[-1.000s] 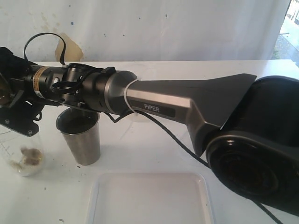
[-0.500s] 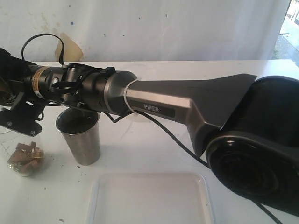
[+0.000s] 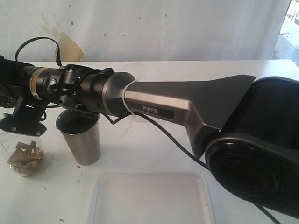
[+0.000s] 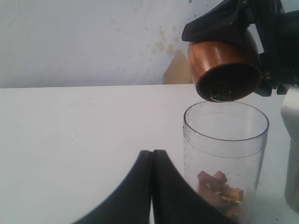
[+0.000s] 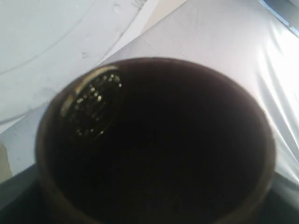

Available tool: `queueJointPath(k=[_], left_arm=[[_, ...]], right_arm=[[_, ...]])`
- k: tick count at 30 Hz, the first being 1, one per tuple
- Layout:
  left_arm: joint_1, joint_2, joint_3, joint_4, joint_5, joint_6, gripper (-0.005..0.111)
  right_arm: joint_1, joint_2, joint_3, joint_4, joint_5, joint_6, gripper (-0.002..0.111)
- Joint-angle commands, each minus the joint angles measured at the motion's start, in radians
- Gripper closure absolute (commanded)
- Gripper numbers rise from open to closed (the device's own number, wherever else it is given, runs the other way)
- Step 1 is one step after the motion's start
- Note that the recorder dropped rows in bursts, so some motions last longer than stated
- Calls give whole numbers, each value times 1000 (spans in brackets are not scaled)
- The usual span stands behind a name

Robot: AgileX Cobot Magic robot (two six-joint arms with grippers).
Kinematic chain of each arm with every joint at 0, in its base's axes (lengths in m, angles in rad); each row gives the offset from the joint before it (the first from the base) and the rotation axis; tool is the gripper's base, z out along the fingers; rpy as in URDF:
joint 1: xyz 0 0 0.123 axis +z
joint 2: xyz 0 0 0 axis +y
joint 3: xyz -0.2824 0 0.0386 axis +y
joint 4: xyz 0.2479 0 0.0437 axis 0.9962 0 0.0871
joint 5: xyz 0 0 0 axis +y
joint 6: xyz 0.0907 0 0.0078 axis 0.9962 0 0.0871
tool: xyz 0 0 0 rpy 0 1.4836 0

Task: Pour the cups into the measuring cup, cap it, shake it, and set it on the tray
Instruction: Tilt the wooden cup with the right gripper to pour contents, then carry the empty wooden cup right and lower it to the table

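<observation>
Right pincer [image 4: 243,46] clamps the wooden cup [image 4: 224,70], tilted mouth-down just above the measuring cup [image 4: 225,140].
Left pincer [image 4: 153,158] is pressed together, empty. Brown pieces [image 4: 219,186] lie in the measuring cup. The exterior view crops it and the tray [image 3: 149,200] beside the steel tumbler [image 3: 81,140], and the cup's dark inside is unreadable.

My right arm [image 3: 154,100] spans leftward above steel tumbler [image 3: 80,142]. Measuring cup [image 3: 18,142] just beside, brown chunks [image 3: 25,156] inside. Tray [image 3: 149,198] near.
</observation>
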Motion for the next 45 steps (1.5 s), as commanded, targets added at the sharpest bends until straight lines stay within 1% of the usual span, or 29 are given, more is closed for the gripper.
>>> queueJointPath(k=[1, 9, 12, 15, 19, 23, 25, 29, 31, 34, 36, 38, 39, 42, 45], left_arm=[[-1, -5, 4, -9, -13, -2, 107], [-1, -5, 4, -9, -13, -2, 107], [-1, -5, 4, -9, -13, -2, 107], [-1, -5, 4, -9, -13, -2, 107], [-1, -5, 4, -9, -13, -2, 107], [-1, -5, 4, -9, -13, -2, 107], [-1, -5, 4, -9, -13, -2, 107], [-1, -5, 4, -9, -13, -2, 107], [-1, -5, 4, -9, -13, -2, 107], [-1, -5, 4, -9, -13, -2, 107], [-1, -5, 4, -9, -13, -2, 107], [-1, -5, 4, -9, -13, -2, 107], [-1, -5, 4, -9, -13, -2, 107], [-1, -5, 4, -9, -13, -2, 107], [-1, -5, 4, -9, -13, -2, 107]], right_arm=[[2, -6, -12, 0, -13, -38, 108], [2, -6, -12, 3, -19, -54, 108], [2, -6, -12, 23, -19, 1, 108], [2, -6, -12, 93, -42, 133, 108], [2, -12, -12, 200, -130, 410, 108], [-9, -36, -12, 229, -216, 662, 108], [-13, -49, -12, 229, -232, 772, 108], [-16, -65, -12, 229, -229, 850, 108], [-16, -69, -12, 231, -224, 921, 108], [-16, -86, -12, 255, -161, 1161, 108], [-14, -109, -12, 274, -88, 1366, 108], [-14, -140, -12, 274, 18, 1520, 108], [-14, -159, -12, 274, 72, 1556, 108], [-14, -221, 0, 274, 219, 1565, 108], [-14, -285, 40, 274, 315, 1565, 108]])
